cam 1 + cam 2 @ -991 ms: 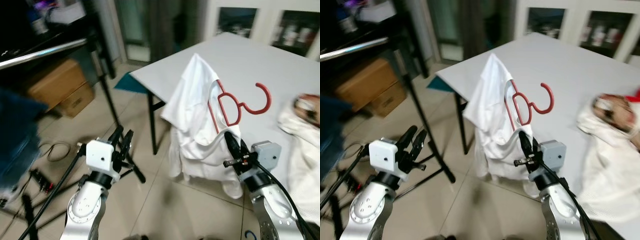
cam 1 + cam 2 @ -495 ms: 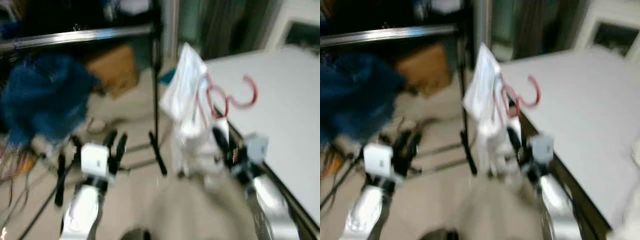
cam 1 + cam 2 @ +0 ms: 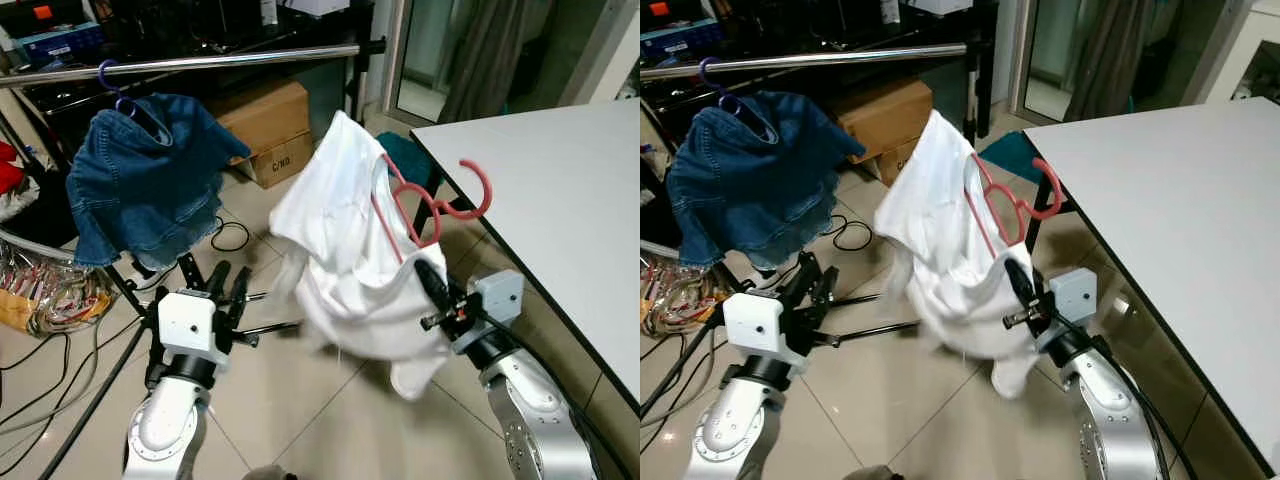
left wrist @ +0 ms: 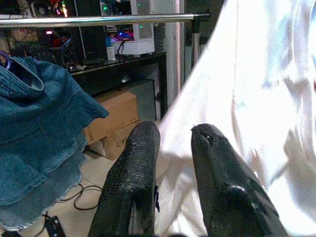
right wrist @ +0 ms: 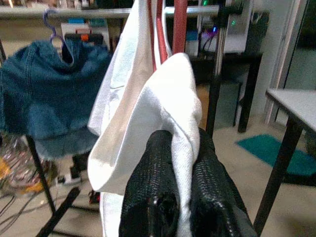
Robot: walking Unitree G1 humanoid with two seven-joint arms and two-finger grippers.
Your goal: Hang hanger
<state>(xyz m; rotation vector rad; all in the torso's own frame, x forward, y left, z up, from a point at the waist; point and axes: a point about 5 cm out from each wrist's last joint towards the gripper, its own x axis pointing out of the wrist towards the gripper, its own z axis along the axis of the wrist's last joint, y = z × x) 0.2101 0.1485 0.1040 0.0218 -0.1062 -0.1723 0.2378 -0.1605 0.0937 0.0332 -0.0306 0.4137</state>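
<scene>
On rail [image 3: 200, 62]: one denim top [image 3: 145, 175]
Right gripper [image 5: 180, 163]: pinching one white shirt [image 3: 345, 240], one red hanger [image 3: 430, 200]
Left gripper [image 4: 173, 148]: narrow gap, holding nothing

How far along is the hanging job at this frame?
Done: the white shirt is already on the red hanger. In hand: the right gripper pinches the shirt and holds it up away from the rail, where a denim garment hangs. Left: hooking the hanger over the rail.
</scene>
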